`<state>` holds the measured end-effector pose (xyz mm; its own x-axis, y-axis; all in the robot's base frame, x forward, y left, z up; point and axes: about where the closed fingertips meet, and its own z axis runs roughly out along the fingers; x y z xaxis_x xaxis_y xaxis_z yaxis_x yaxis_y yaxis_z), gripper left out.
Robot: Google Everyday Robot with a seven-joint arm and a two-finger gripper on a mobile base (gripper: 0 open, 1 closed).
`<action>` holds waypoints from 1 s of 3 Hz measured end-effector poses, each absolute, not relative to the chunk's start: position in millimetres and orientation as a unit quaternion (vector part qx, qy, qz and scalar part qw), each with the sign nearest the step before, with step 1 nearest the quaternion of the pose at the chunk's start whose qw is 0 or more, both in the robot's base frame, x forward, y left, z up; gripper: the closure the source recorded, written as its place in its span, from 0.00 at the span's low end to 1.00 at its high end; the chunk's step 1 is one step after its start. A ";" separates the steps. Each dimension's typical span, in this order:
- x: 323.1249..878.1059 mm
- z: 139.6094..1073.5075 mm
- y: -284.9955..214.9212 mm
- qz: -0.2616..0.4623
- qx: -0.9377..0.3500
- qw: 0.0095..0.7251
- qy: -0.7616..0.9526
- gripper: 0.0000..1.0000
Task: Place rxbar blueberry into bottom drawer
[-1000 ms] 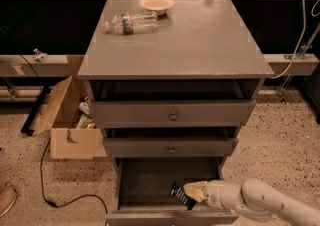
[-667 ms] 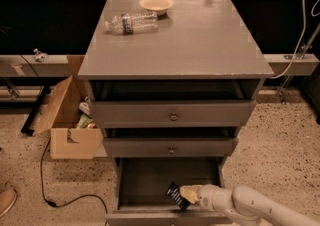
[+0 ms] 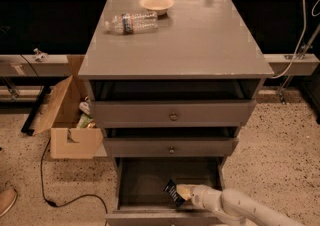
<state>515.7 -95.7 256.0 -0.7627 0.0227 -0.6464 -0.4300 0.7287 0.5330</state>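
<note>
reaching in from the lower right, the pale arm (image 3: 250, 210) brings the claw (image 3: 184, 193) low inside the open bottom drawer (image 3: 145, 180), near its right front corner. the claw's fingers are opening on the rxbar blueberry (image 3: 172, 193), releasing the end of the bar that faces the arm. the bar sits tilted, its long axis running diagonally from the upper left, toward the drawer's back, down to the lower right by the claw; pale lettering shows on its dark wrapper. whether the bar touches the drawer floor cannot be told. the two shallower drawers above, each with a round knob (image 3: 173, 117), stand partly pulled out. on the cabinet's top surface (image 3: 210, 45) a clear bottle (image 3: 131, 22) lies on its side just beside a shallow bowl (image 3: 156, 3). a cardboard box (image 3: 70, 130) stands on the floor to the cabinet's left.
</note>
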 end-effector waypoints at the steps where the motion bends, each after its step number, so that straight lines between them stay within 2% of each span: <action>1: 530.6 237.8 -91.7 0.349 -0.097 0.328 0.873 0.58; 2: 545.1 222.2 -82.6 0.359 -0.089 0.328 0.869 0.27; 3: 551.9 220.0 -83.1 0.364 -0.091 0.330 0.866 0.04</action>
